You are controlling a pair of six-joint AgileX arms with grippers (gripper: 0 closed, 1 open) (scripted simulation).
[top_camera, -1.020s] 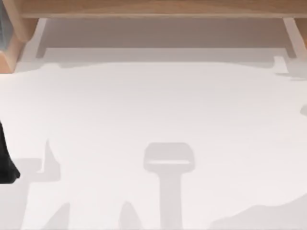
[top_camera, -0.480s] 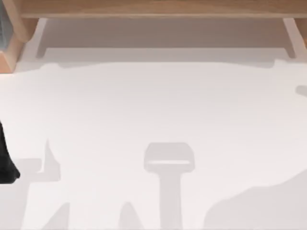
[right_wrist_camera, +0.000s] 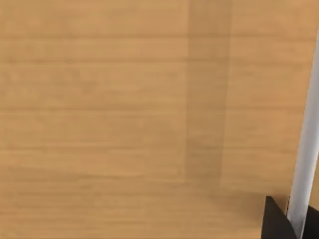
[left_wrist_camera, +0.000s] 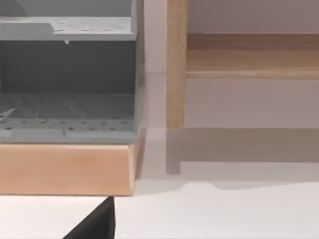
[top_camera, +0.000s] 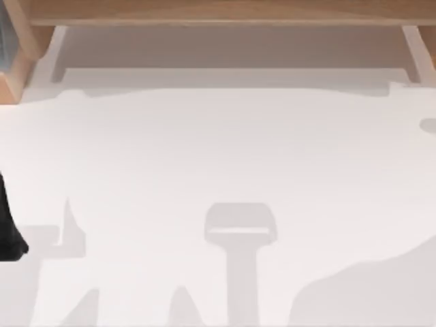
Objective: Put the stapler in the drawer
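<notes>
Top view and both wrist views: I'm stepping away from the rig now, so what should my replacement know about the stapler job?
Left arm: parked at the left edge of the table, its wrist camera facing a grey shelf unit on a wooden base.
Right gripper: close against a wooden panel, with a pale bar at its tip.
Stapler: I cannot place it from these pictures.
Done: nothing I can confirm; whether the drawer is open is unclear.
Left: locate the stapler and get it into the drawer.
</notes>
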